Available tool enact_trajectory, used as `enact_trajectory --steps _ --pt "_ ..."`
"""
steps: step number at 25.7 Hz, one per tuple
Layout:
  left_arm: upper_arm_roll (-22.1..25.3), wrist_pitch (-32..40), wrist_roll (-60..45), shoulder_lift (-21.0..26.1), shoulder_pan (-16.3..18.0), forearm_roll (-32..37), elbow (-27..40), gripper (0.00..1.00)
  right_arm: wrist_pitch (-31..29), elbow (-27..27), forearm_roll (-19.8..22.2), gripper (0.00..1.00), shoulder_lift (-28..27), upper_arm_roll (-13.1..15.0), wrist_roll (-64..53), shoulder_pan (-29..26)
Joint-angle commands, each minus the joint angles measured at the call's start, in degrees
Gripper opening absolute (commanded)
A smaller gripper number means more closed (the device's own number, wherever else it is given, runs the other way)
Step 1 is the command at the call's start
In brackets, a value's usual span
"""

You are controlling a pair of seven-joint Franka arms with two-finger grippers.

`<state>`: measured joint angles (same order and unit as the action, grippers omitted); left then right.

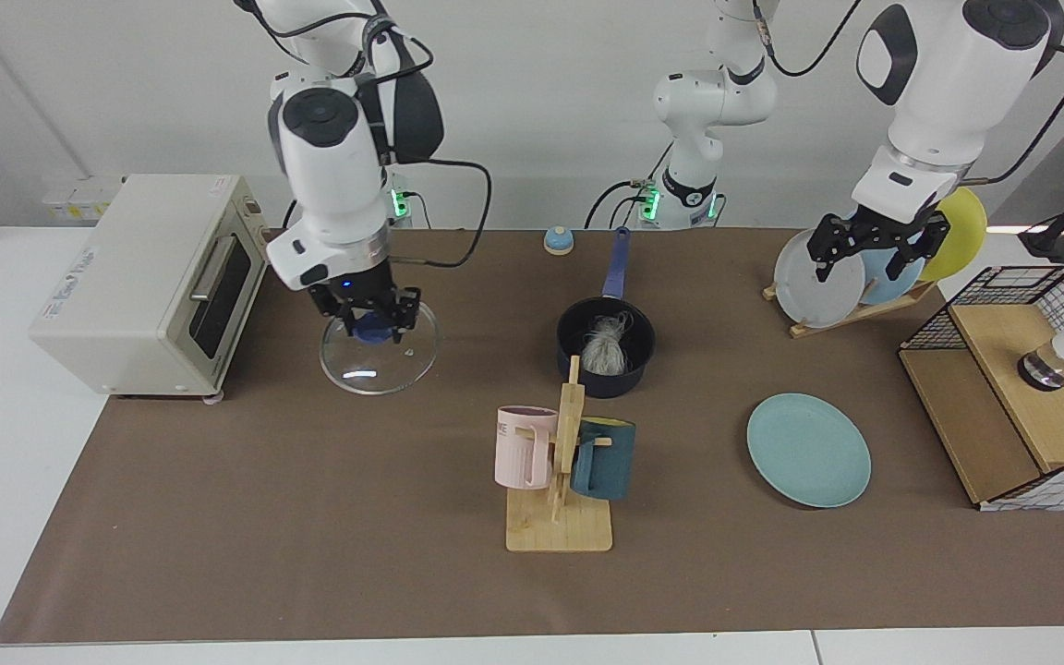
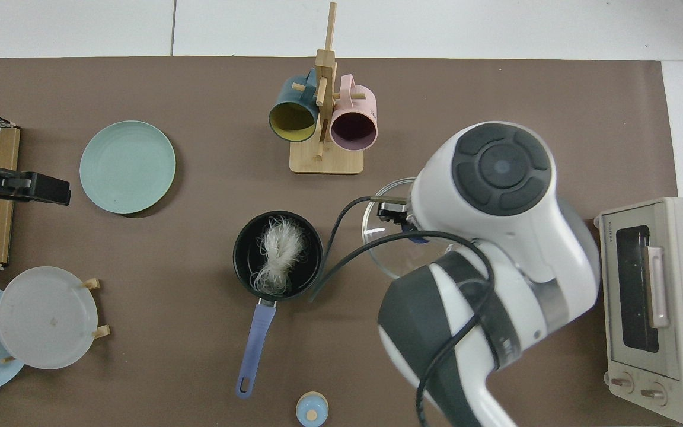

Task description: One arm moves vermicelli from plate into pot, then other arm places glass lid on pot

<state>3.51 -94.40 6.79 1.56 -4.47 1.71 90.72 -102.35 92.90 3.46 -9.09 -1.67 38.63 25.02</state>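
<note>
With the vermicelli (image 1: pixel 603 348) already lying as a loose tangle in the pot (image 1: pixel 606 347), which sits near the middle of the table with its handle toward the rear edge, I take the remaining step to be setting the glass lid (image 1: pixel 379 348) on top. My right gripper (image 1: pixel 368 316) is clenched on the lid's blue knob, and the lid hangs level above the table, between the toaster oven (image 1: pixel 144 277) and the pot, well clear of the pot rim. I judge the lid rigid, fairly heavy for its size and breakable, with a slick rim, so the knob is the sensible place to hold it, and it should come down flat and gently. My left gripper (image 1: pixel 876 242) waits with fingers spread, empty, up by the plate rack (image 1: pixel 851 309) near the rear corner. The plate (image 1: pixel 808 450) lies bare toward the front edge.
</note>
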Motion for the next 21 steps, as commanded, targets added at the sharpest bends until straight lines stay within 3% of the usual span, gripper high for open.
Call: enact_trajectory --steps 1,5,21 --pt "1.0 1.2 1.3 -0.2 -1.2 -1.4 -0.2 1.00 0.2 1.4 -0.4 0.00 2.2 0.2 3.7 4.1" --pt "0.9 1.4 1.7 -0.9 -1.2 -1.3 0.2 1.00 -0.7 -0.5 -0.4 0.00 0.9 0.2 4.8 6.6" --pt "0.7 1.0 2.1 -1.1 -1.2 -1.3 0.7 1.00 -3.1 -11.9 2.3 0.00 -13.7 0.4 13.5 16.2"
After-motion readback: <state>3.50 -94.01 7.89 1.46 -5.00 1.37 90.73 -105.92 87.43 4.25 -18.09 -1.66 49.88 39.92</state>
